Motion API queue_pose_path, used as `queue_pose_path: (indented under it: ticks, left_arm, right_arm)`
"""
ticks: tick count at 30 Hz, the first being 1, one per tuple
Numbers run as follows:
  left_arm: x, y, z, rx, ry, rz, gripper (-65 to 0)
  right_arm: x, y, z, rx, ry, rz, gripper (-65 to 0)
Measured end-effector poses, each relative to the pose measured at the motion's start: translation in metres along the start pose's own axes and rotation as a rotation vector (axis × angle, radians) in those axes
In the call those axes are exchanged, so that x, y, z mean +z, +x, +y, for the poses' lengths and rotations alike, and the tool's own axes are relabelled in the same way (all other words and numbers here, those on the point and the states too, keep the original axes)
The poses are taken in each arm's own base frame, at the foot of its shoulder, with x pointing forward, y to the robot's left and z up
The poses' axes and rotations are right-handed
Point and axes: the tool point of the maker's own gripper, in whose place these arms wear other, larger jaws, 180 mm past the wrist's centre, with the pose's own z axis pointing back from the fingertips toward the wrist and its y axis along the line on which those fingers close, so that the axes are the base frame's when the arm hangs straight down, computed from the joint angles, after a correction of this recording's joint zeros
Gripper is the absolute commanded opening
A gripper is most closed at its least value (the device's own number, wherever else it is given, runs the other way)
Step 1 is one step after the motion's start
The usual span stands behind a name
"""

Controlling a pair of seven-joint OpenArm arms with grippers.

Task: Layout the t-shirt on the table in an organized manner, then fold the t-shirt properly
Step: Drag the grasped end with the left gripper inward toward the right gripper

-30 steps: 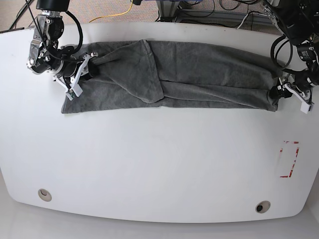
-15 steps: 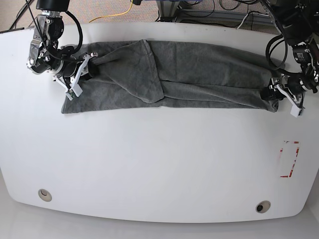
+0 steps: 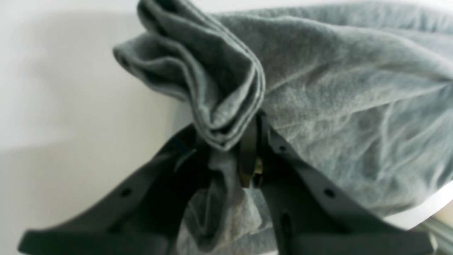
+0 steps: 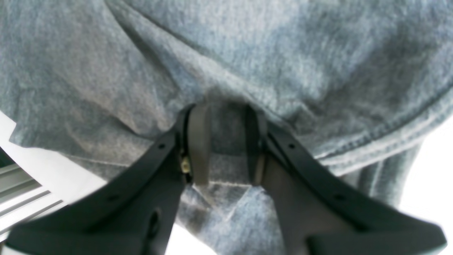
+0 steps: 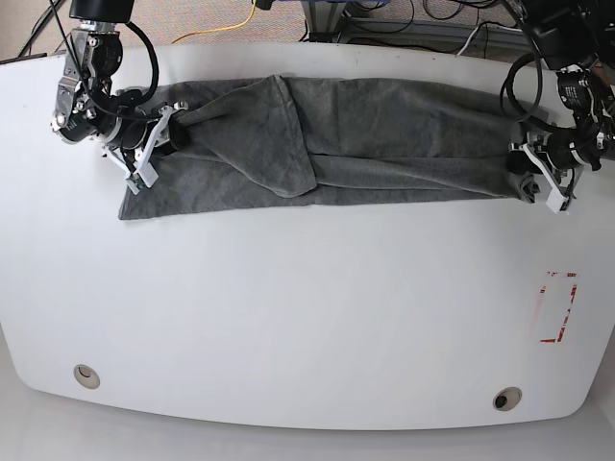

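Left wrist alone shows the left pincer (image 3: 244, 156) pinching the t-shirt (image 3: 336, 106).

Grey t-shirt (image 5: 356, 139) stretched lengthwise across white table (image 5: 288, 307)

Both arms are black with silver metal joint housings and looping black cables. The right gripper (image 5: 165, 133), at the t-shirt's (image 5: 384, 134) left end in the base view, has white finger brackets. The left gripper (image 5: 534, 173), at the shirt's opposite end, matches it. Up close, the fingers (image 4: 198, 152) are matte black, tapered, with small screw holes and grey pads.
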Motion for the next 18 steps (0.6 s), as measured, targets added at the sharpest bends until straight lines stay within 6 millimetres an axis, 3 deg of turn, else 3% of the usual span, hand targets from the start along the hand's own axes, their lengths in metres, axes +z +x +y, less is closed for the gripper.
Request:
queue_pose_path:
  ticks: [7,13,18]
  left_arm:
    - [0.020,0.018,-0.018,-0.169,0.052,-0.031,-58.1]
    - [0.028,0.043,-0.065,-0.353,0.011,-0.089,-57.8]
    - [0.025,0.043,-0.097,-0.474,-0.022,-0.073,-57.8]
  right_arm:
    - [-0.008,-0.004,-0.005,-0.063,0.028,-0.008,-49.0]
    - [-0.011,-0.002,-0.007,-0.077,0.038,-0.021,-49.0]
    - [-0.012,-0.001,-0.006,-0.081,0.040,-0.029,-49.0]
